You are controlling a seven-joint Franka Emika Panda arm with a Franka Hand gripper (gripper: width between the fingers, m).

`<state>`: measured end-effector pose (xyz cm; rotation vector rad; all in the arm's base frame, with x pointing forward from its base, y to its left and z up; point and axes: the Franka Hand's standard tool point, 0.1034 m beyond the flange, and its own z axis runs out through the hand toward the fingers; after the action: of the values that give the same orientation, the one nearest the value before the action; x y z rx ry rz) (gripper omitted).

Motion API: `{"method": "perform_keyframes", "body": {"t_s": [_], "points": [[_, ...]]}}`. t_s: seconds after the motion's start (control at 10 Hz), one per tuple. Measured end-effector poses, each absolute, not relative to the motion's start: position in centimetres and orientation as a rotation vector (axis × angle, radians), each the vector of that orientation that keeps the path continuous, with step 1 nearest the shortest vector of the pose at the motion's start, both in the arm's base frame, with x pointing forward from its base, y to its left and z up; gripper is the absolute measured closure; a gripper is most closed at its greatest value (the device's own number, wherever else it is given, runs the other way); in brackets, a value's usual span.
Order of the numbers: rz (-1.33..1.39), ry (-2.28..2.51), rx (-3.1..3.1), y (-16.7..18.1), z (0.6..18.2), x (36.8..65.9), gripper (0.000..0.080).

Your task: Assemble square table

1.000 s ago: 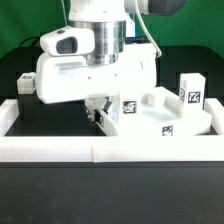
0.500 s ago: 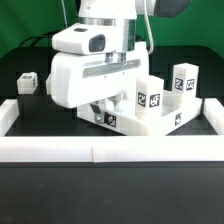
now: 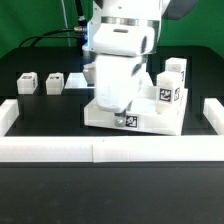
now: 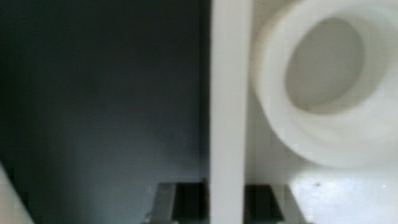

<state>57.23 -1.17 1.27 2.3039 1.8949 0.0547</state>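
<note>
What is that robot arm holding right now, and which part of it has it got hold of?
The tool is shut on the square table slab. It pinches the slab's thin upright rim, next to a round hole.

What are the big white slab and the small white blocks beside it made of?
The square table slab looks like moulded or printed white plastic: one even colour, mostly matte with a faint sheen, and crisp edges. The small blocks seem to be the same plastic. The black-and-white tags look like flat printed stickers, possibly paper, but the pictures are too coarse to be sure.
</note>
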Motion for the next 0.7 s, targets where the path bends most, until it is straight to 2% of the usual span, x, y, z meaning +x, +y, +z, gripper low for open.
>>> {"method": "perform_keyframes", "body": {"t_s": [0.3, 0.7], "points": [[0.014, 2.099, 2.094, -1.4, 1.3, 57.2, 0.0731], [0.001, 2.287, 1.902, 3.6, 1.5, 57.4, 0.0732]]}}
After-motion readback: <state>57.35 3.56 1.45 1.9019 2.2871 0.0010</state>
